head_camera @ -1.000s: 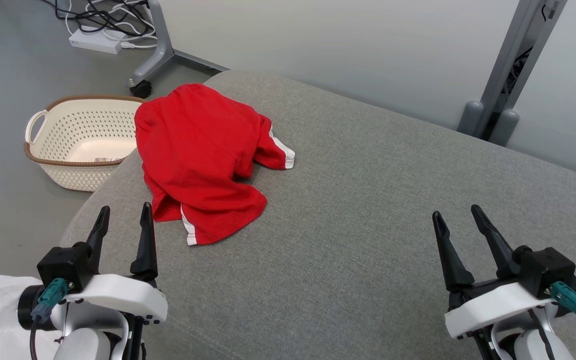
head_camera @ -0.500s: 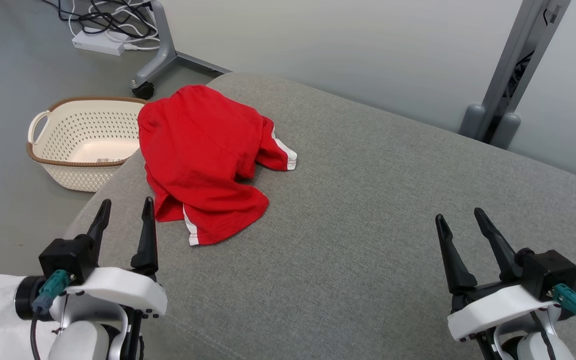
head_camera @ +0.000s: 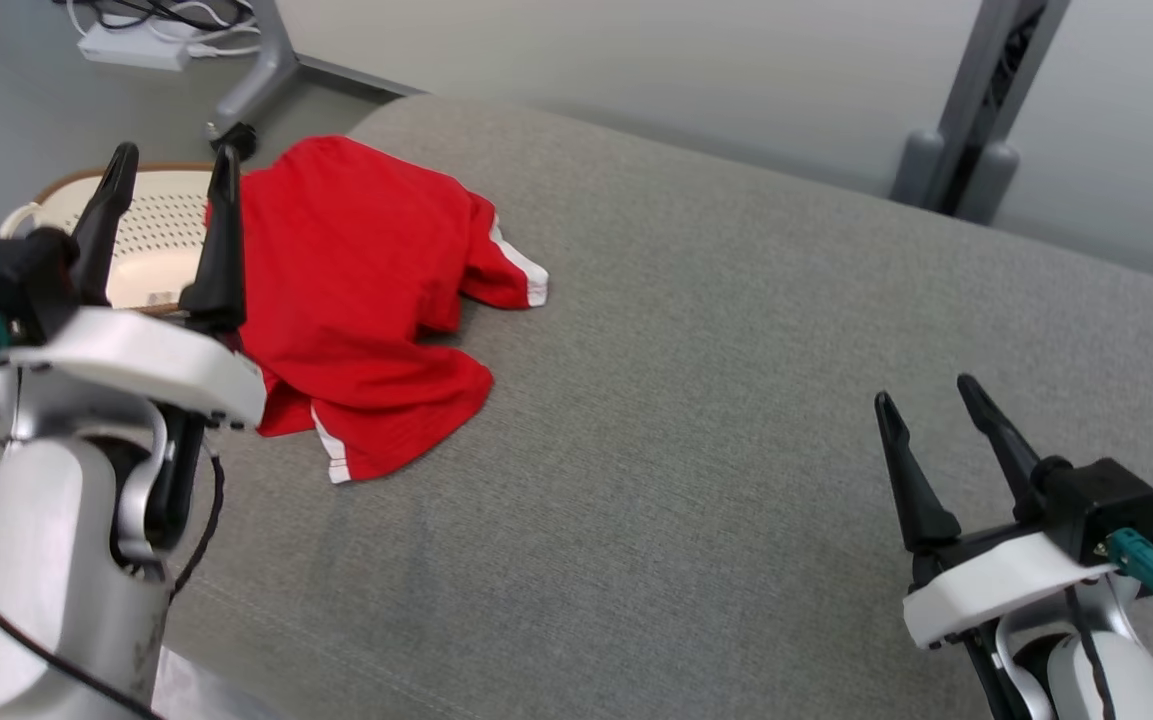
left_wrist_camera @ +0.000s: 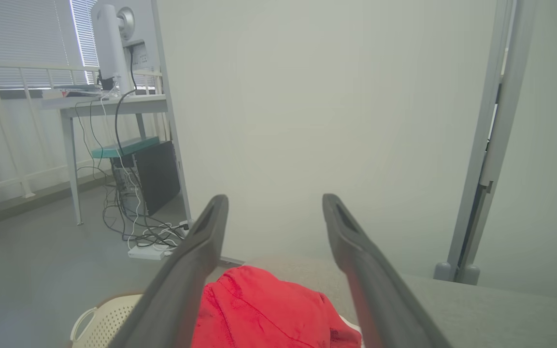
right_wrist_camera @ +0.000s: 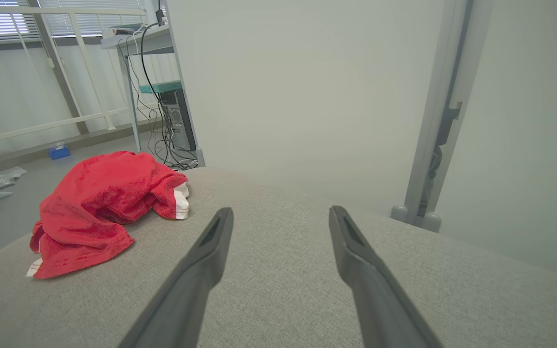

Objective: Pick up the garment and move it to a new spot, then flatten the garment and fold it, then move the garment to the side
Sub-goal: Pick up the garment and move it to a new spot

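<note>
Grey fabric surface (head_camera: 716, 330) (rounded corner) bears the garment (head_camera: 356, 270).

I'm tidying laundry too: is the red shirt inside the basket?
No, the red shirt lies crumpled on the grey cushion, outside the cream basket beside it.

My left gripper (head_camera: 176, 152) is covering the near side of the basket (head_camera: 161, 212) and the left edge of the garment (head_camera: 356, 290) in the head view. In my left wrist view, the bottom edge is cutting off both, and my fingers (left_wrist_camera: 186, 270) are hiding part of each. Crumpled folds are concealing the garment's underside.
</note>
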Tool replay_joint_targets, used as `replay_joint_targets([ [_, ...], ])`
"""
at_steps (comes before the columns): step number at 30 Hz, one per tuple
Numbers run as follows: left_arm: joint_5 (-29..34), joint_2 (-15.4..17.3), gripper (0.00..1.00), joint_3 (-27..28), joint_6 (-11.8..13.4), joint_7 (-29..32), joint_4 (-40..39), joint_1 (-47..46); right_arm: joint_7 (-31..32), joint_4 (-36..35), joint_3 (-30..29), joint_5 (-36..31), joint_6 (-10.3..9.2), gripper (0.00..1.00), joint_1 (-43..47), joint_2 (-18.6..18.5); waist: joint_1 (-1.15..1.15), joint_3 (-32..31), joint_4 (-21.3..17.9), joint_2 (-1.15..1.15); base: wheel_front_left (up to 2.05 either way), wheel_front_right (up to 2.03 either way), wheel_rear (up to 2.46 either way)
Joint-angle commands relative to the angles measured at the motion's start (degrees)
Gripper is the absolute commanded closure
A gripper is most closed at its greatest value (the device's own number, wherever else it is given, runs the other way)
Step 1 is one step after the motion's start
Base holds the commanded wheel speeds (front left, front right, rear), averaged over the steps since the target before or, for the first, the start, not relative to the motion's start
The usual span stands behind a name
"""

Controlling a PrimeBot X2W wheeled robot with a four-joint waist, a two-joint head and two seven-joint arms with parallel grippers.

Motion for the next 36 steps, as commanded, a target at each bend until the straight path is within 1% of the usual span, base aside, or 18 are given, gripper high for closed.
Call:
replay_joint_targets([
  [1, -1.36, 0.39, 0.0, -0.01, -0.97, 2.21, 2.74, -2.86, 0.95, -1.08, 0.06, -0.93, 0.13, 0.0, -1.48, -0.49, 0.0, 3.53, -2.66, 0.0, 0.0, 0.0, 0.0],
  [3, -1.75, 0.46, 0.0, -0.24, -1.43, 3.19, 4.24, -4.02, 1.28, -1.47, 0.03, -1.12, 0.13, 0.0, -1.83, -0.51, 0.0, 4.4, -3.26, 0.0, 0.0, 0.0, 0.0],
  [5, -2.8, 0.32, 0.0, -0.96, -2.32, 5.52, 8.38, -5.83, 1.71, -2.22, -0.05, -1.72, 0.13, 0.0, -2.55, -0.49, 0.0, 6.15, -4.38, 0.0, 0.0, 0.0, 0.0],
  [10, -5.32, -1.03, 0.0, -1.56, -4.19, 7.98, 19.73, -8.79, 2.54, -3.33, -0.01, -2.67, 0.13, 0.0, -3.93, -0.5, 0.0, 9.83, -6.52, 0.0, 0.0, 0.0, 0.0],
  [20, -8.94, -3.27, 0.0, -1.03, -7.04, 6.11, 42.45, -12.24, 3.14, -3.98, 0.74, -3.53, 0.13, 0.0, -5.92, -0.49, 0.0, 13.64, -8.61, 0.0, 0.0, 0.0, 0.0],
  [27, -10.48, -4.19, 0.0, -0.46, -8.26, 4.52, 54.96, -14.72, 3.23, -3.69, 1.56, -3.92, 0.13, 0.0, -7.5, -0.5, 0.0, 14.26, -9.92, 0.0, 0.0, 0.0, 0.0],
  [28, -10.75, -4.33, 0.27, -0.47, -8.56, 4.4, 56.53, -14.87, 3.19, -3.66, 1.5, -3.93, 0.13, 0.0, -7.59, -0.49, 0.0, 14.16, -10.06, 0.0, 0.0, 0.0, 0.0],
  [29, -10.92, -4.35, 0.6, -0.44, -8.8, 3.87, 57.73, -15.0, 3.09, -3.58, 1.36, -3.98, 0.13, 0.0, -7.56, -0.48, 0.0, 13.95, -10.17, 0.0, 0.0, 0.0, 0.0],
  [30, -10.85, -4.26, 1.0, -0.47, -8.99, 3.28, 58.74, -15.32, 3.0, -3.56, 1.25, -3.97, 0.13, 0.0, -7.49, -0.48, 0.0, 13.76, -10.25, 0.0, 0.0, 0.0, 0.0],
  [32, -10.72, -3.96, 1.0, -0.55, -9.44, 1.08, 59.9, -16.47, 2.69, -3.6, 0.74, -3.95, 0.13, 0.0, -7.27, -0.49, 0.0, 13.34, -10.25, 0.0, 0.0, 0.0, 0.0],
  [36, -10.63, -2.71, 1.0, 0.11, -9.73, -5.67, 60.16, -18.25, 2.06, -3.29, 0.07, -3.26, 0.13, 0.0, -6.26, -0.47, 0.0, 11.57, -9.97, 0.0, 0.0, 0.0, 0.0],
])
